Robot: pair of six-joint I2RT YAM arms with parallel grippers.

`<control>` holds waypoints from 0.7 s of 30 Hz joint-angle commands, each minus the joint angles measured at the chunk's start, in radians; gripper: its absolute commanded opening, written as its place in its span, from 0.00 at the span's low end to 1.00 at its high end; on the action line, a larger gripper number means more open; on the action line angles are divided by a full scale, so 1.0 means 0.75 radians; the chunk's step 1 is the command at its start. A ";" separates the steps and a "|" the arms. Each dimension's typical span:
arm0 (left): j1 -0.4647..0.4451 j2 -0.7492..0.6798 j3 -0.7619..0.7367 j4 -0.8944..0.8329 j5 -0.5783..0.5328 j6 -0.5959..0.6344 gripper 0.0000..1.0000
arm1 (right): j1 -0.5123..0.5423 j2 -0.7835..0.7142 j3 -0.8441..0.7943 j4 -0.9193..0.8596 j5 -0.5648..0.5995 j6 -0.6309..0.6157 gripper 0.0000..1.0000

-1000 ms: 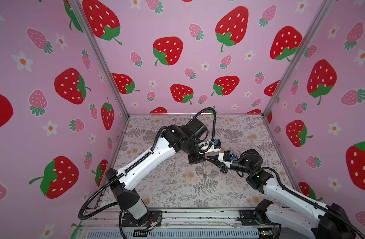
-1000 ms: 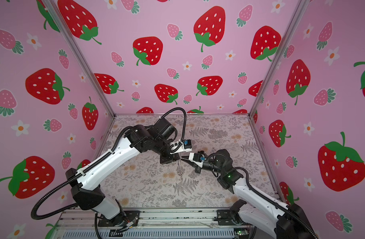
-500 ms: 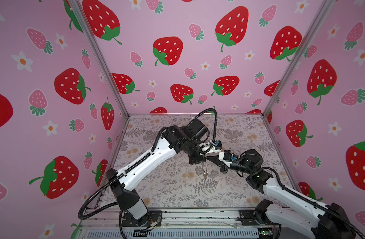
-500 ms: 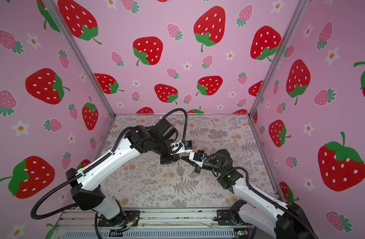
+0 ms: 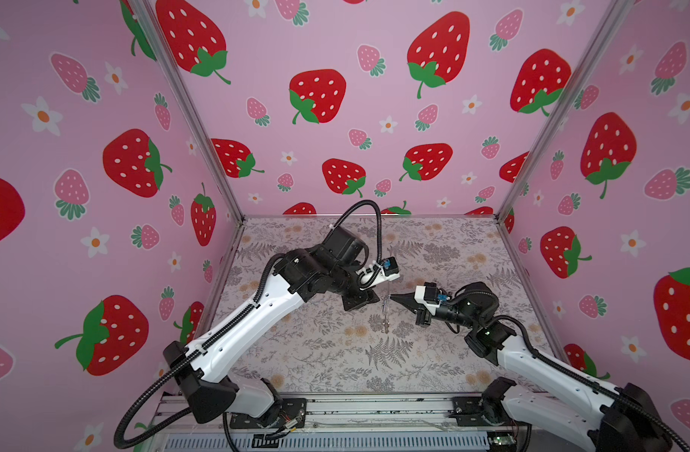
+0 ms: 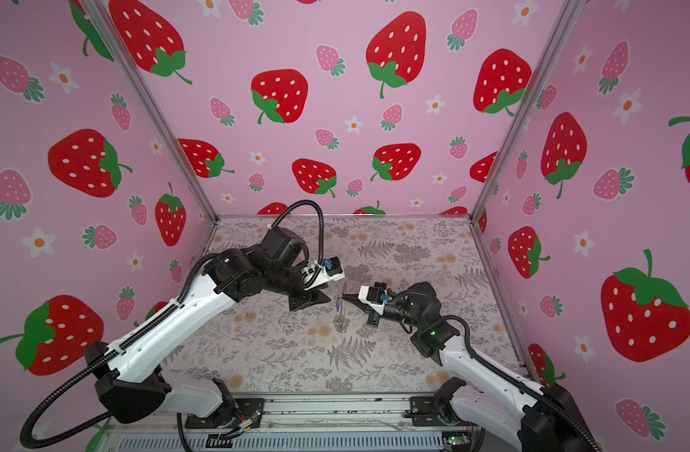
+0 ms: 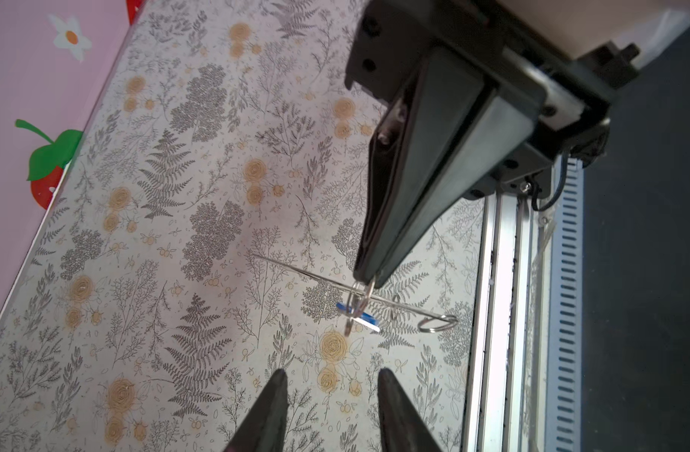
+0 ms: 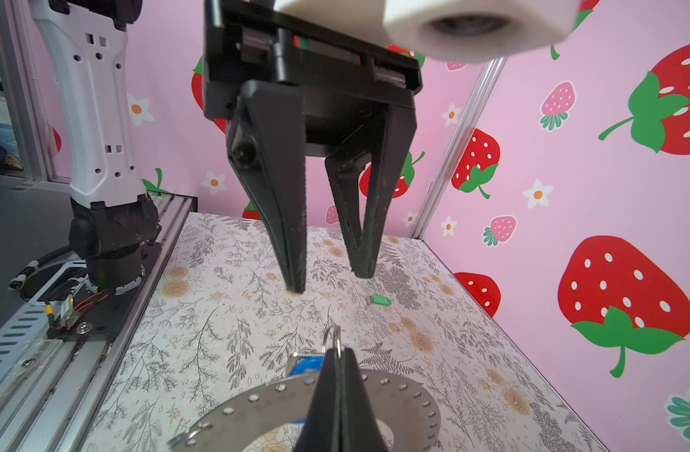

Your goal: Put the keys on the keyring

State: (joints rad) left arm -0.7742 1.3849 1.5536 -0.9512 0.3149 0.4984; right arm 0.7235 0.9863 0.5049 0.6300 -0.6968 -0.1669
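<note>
I've got the right gripper (image 8: 337, 354) clamped on the keyring (image 8: 257, 407) beside the blue key (image 8: 306, 366). My left gripper (image 8: 328, 281), jaws apart and empty, hangs nearer the green key (image 8: 379, 300), which lies on the table far below its tips.

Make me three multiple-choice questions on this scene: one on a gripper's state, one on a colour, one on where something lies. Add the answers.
1. The left gripper is: A) open, empty B) shut on a key C) shut on nothing.
2. The key at the keyring is: A) red B) blue C) yellow.
3. The green key is: A) in the left gripper B) on the keyring C) lying on the table.
Answers: 1 A, its jaws stand apart, empty; 2 B, the blue key sits by the right gripper, shut on the keyring; 3 C, it lies alone there.
</note>
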 commanded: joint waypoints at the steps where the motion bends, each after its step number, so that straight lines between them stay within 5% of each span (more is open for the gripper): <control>1: 0.008 -0.051 -0.109 0.217 0.150 -0.096 0.41 | -0.007 0.006 0.000 0.136 -0.013 0.062 0.00; 9: 0.045 -0.106 -0.290 0.451 0.309 -0.238 0.38 | -0.007 0.007 -0.003 0.205 -0.003 0.111 0.00; 21: 0.046 -0.094 -0.354 0.523 0.321 -0.270 0.33 | -0.007 0.008 -0.032 0.333 0.034 0.194 0.00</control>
State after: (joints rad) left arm -0.7422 1.3201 1.2945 -0.5900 0.5262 0.3061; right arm 0.7235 0.9955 0.4942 0.7929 -0.6861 -0.0555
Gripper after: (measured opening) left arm 0.333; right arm 0.044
